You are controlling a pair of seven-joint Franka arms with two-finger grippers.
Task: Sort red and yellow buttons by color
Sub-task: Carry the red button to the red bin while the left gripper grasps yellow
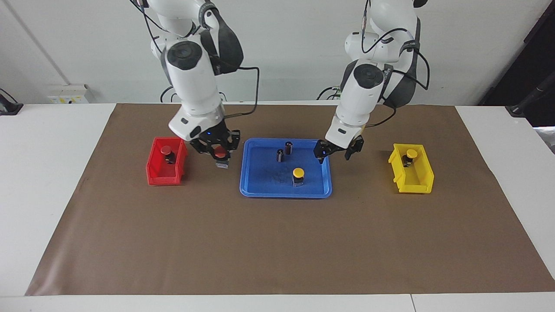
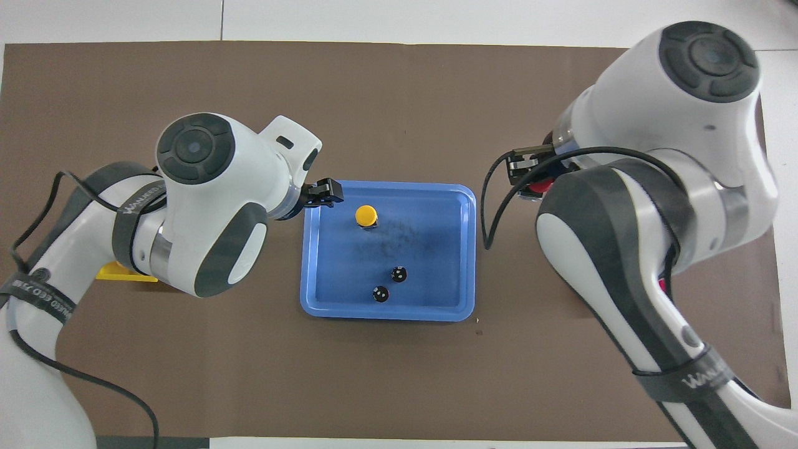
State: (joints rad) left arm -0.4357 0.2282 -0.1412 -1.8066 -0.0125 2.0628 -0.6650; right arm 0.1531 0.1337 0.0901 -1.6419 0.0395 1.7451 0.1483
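My right gripper [image 1: 221, 156] is shut on a red button [image 1: 221, 151] and holds it in the air over the brown mat, between the red bin [image 1: 152, 170] and the blue tray [image 1: 286, 193]. In the overhead view the right gripper [image 2: 530, 181] and its red button [image 2: 541, 186] show beside the tray [image 2: 386, 315]. A second red button [image 1: 166, 150] lies in the red bin. One yellow button [image 1: 298, 173] [image 2: 366, 215] stands in the tray. Another yellow button [image 1: 411, 154] sits in the yellow bin [image 1: 416, 185]. My left gripper [image 1: 334, 155] [image 2: 324, 192] hangs open and empty over the tray's edge at the left arm's end.
Two dark cylinders [image 1: 280, 155] [image 1: 288, 147] without coloured caps stand in the tray, nearer to the robots than the yellow button. The arms hide most of both bins in the overhead view. A brown mat [image 1: 277, 242] covers the table.
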